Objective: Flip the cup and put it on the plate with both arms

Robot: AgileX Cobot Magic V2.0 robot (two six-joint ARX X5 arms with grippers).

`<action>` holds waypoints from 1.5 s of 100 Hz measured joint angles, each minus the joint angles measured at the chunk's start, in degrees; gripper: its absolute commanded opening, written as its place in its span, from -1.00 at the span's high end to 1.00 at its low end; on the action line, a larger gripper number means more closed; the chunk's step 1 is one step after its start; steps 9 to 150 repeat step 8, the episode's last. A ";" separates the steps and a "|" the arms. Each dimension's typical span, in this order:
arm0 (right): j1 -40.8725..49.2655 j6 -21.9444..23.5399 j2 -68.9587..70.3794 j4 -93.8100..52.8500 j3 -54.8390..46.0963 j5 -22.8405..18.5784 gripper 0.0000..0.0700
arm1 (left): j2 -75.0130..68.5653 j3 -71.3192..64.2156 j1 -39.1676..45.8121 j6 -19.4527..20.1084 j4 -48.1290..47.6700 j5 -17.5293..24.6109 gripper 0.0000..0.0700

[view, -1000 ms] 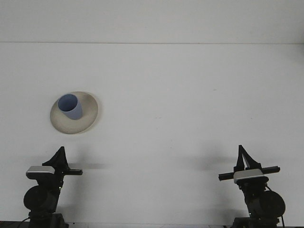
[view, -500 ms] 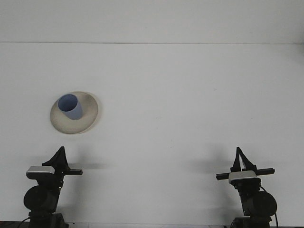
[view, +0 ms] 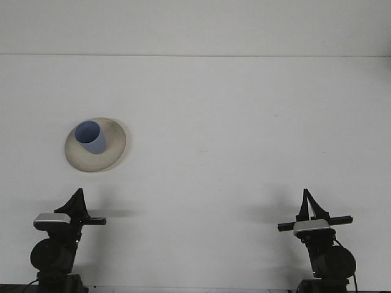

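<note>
though seen only from above at the table's near edge, left gripper point(view: 77, 196) at seven o'clock and right gripper point(view: 308, 199) at five o'clock both taper to a single dark point, probably fingers pressed together on nothing, parked well apart from any work. blue cup point(view: 90, 137) upright, mouth open to the camera, seated on the beige plate point(view: 113, 154) at ten o'clock on the white table point(view: 244, 122), set toward the plate's far-left part. judged as finished: cup the right way up and resting where wanted, arms pulled home so as to disturb nothing.
</note>
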 measured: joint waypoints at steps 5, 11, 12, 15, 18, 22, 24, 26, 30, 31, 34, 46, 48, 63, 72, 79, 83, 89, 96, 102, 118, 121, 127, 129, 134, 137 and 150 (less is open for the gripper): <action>0.00 -0.02 0.00 0.00 0.00 0.00 1.00 | 0.00 0.00 0.00 0.00 0.00 0.00 0.96; 0.00 -0.02 0.00 0.00 0.00 0.00 1.00 | 0.00 0.00 0.00 0.00 0.00 0.00 0.96; 0.00 -0.02 0.00 0.00 0.00 0.00 1.00 | 0.00 0.00 0.00 0.00 0.00 0.00 0.96; 0.00 -0.02 0.00 0.00 0.00 0.00 1.00 | 0.00 0.00 0.00 0.00 0.00 0.00 0.96; 0.00 -0.02 0.00 0.00 0.00 0.00 1.00 | 0.00 0.00 0.00 0.00 0.00 0.00 0.96; 0.00 -0.02 0.00 0.00 0.00 0.00 1.00 | 0.00 0.00 0.00 0.00 0.00 0.00 0.96; 0.00 -0.02 0.00 0.00 0.00 0.00 1.00 | 0.00 0.00 0.00 0.00 0.00 0.00 0.96; 0.00 -0.02 0.00 0.00 0.00 0.00 1.00 | 0.00 0.00 0.00 0.00 0.00 0.00 0.96; 0.00 -0.02 0.00 0.00 0.00 0.00 1.00 | 0.00 0.00 0.00 0.00 0.00 0.00 0.96; 0.00 -0.02 0.00 0.00 0.00 0.00 1.00 | 0.00 0.00 0.00 0.00 0.00 0.00 0.96; 0.00 -0.02 0.00 0.00 0.00 0.00 1.00 | 0.00 0.00 0.00 0.00 0.00 0.00 0.96; 0.00 -0.02 0.00 0.00 0.00 0.00 1.00 | 0.00 0.00 0.00 0.00 0.00 0.00 0.96; 0.00 -0.02 0.00 0.00 0.00 0.00 1.00 | 0.00 0.00 0.00 0.00 0.00 0.00 0.96; 0.00 -0.02 0.00 0.00 0.00 0.00 1.00 | 0.00 0.00 0.00 0.00 0.00 0.00 0.96; 0.00 -0.02 0.00 0.00 0.00 0.00 1.00 | 0.00 0.00 0.00 0.00 0.00 0.00 0.96; 0.00 -0.02 0.00 0.00 0.00 0.00 1.00 | 0.00 0.00 0.00 0.00 0.00 0.00 0.96; 0.00 -0.02 0.00 0.00 0.00 0.00 1.00 | 0.00 0.00 0.00 0.00 0.00 0.00 0.96; 0.00 -0.02 0.00 0.00 0.00 0.00 1.00 | 0.00 0.00 0.00 0.00 0.00 0.00 0.96; 0.00 -0.02 0.00 0.00 0.00 0.00 1.00 | 0.00 0.00 0.00 0.00 0.00 0.00 0.96; 0.00 -0.02 0.00 0.00 0.00 0.00 1.00 | 0.00 0.00 0.00 0.00 0.00 0.00 0.96; 0.00 -0.02 0.00 0.00 0.00 0.00 1.00 | 0.00 0.00 0.00 0.00 0.00 0.00 0.96; 0.00 -0.02 0.00 0.00 0.00 0.00 1.00 | 0.00 0.00 0.00 0.00 0.00 0.00 0.96; 0.00 -0.02 0.00 0.00 0.00 0.00 1.00 | 0.00 0.00 0.00 0.00 0.00 0.00 0.96; 0.00 -0.02 0.00 0.00 0.00 0.00 1.00 | 0.00 0.00 0.00 0.00 0.00 0.00 0.96; 0.00 -0.02 0.00 0.00 0.00 0.00 1.00 | 0.00 0.00 0.00 0.00 0.00 0.00 0.96; 0.00 -0.02 0.00 0.00 0.00 0.00 1.00 | 0.00 0.00 0.00 0.00 0.00 0.00 0.96; 0.00 -0.02 0.00 0.00 0.00 0.00 1.00 | 0.00 0.00 0.00 0.00 0.00 0.00 0.96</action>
